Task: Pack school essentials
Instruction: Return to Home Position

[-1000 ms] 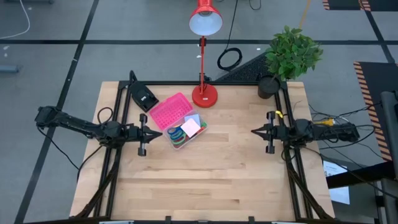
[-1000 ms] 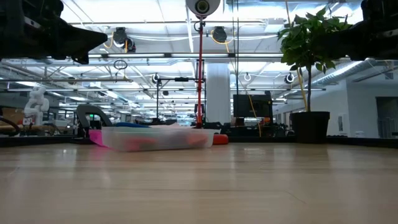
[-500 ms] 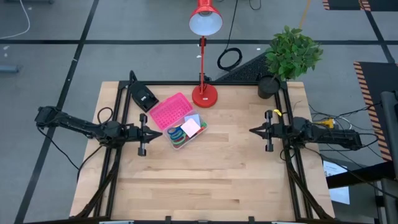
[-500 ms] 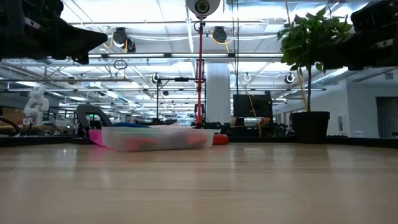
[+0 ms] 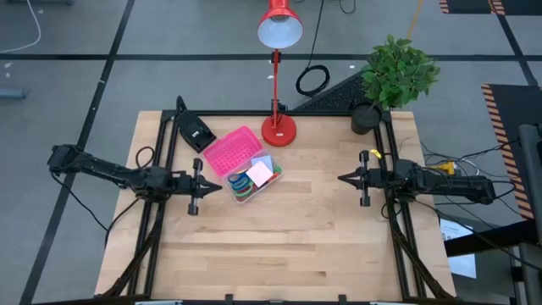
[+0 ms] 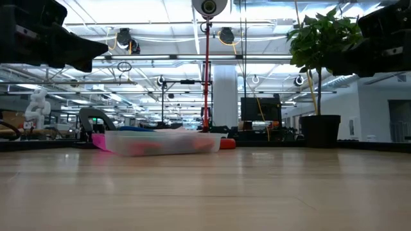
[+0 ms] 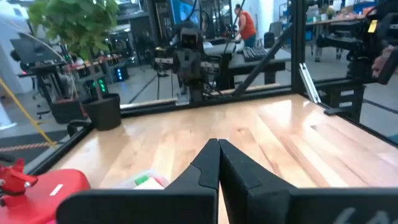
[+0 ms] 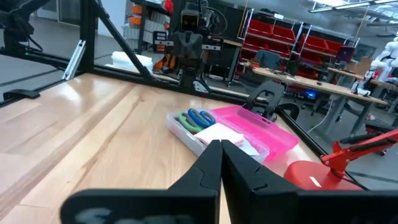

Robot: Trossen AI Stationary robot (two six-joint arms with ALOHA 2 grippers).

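The school essentials lie in a clear open box (image 5: 251, 179) on the table's left half: blue and green scissor handles (image 5: 240, 183), with a pink sticky-note pad (image 5: 261, 173) on top. The right wrist view shows the same scissors (image 8: 198, 117) and pad (image 8: 219, 133). The box's pink lid (image 5: 231, 151) lies folded open toward the far left. My left gripper (image 5: 218, 184) hovers shut just left of the box, pointing at it. My right gripper (image 5: 341, 178) hovers shut at the table's right, pointing toward the box. Both grippers hold nothing (image 7: 218, 149) (image 8: 221, 148).
A black wedge-shaped device (image 5: 195, 132) sits at the far left. A red desk lamp stands on its base (image 5: 278, 130) just behind the box. A potted plant (image 5: 396, 74) stands at the far right corner. Bare wood (image 5: 288, 237) stretches across the middle and near side.
My right gripper has crept a little toward the table's left and dipped slightly. My left gripper has dipped a little too. The box and its contents have stayed put.
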